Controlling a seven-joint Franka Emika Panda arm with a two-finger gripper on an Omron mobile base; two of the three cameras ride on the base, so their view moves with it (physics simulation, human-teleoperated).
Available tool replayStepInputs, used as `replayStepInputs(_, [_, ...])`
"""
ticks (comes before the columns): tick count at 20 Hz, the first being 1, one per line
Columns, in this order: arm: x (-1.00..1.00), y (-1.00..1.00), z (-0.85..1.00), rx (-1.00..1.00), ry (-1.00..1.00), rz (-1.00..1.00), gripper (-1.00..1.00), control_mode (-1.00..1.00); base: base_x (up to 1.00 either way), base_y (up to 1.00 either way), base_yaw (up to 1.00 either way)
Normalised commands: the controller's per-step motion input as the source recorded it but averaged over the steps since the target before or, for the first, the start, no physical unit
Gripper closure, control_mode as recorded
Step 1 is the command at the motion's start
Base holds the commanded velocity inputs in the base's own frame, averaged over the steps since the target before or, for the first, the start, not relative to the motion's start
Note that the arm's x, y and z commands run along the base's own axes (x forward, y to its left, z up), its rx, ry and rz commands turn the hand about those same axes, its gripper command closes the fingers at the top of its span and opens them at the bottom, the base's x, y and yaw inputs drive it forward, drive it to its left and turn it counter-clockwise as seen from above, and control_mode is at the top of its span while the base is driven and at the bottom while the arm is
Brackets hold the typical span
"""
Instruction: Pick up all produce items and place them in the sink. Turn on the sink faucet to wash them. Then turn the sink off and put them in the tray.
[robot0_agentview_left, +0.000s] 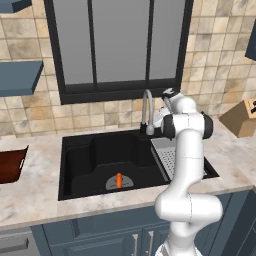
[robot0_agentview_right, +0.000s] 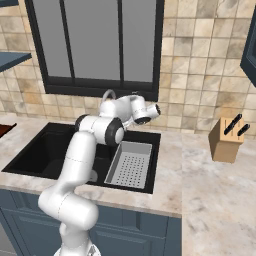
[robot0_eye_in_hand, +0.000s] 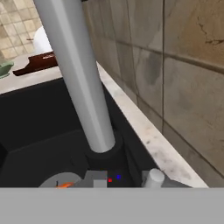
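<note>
The carrot (robot0_agentview_left: 119, 180) lies on the grey drain disc at the bottom of the sink (robot0_agentview_left: 82, 165), below and well in front of the gripper, so the first step appears done. The gripper is raised at the back rim of the basin, just beside the sink faucet (robot0_agentview_left: 147, 110); in the hand view the faucet's silver stem (robot0_eye_in_hand: 78, 74) rises directly ahead of it, very close, with the tiled wall to one side. The fingers are hidden behind the arm in both base views and do not appear clearly in the hand view, so whether they are spread or pressed together cannot be told. No water is visible at the spout. The tray (robot0_agentview_left: 10, 165) sits on the counter well away, beyond the far side of the basin from the gripper, and holds nothing visible. Judged from this, washing is the step in hand; shutting off the water and moving the carrot to the tray remain.
</note>
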Motion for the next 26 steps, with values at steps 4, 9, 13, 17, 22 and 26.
replayStepInputs(4, [0.00,0.04,0.07,0.00,-0.10,0.00,-1.00,-1.00,0.00,0.00,0.00])
replayStepInputs(9, [0.04,0.00,0.37,0.00,-0.04,0.03,-1.00,-1.00,0.00,0.00,0.00])
replayStepInputs(13, [0.02,0.00,0.40,-0.01,-0.02,0.01,-1.00,-1.00,0.00,0.00,0.00])
replayStepInputs(17, [-0.23,0.00,0.30,-0.01,-0.09,0.00,-1.00,-1.00,0.00,0.00,0.00])
replayStepInputs(22, [-0.44,-0.06,0.36,0.00,-0.10,0.00,-1.00,-1.00,0.00,0.00,0.00])
replayStepInputs(26, [-0.57,-0.12,0.29,0.00,-0.14,0.00,-1.00,-1.00,0.00,0.00,0.00])
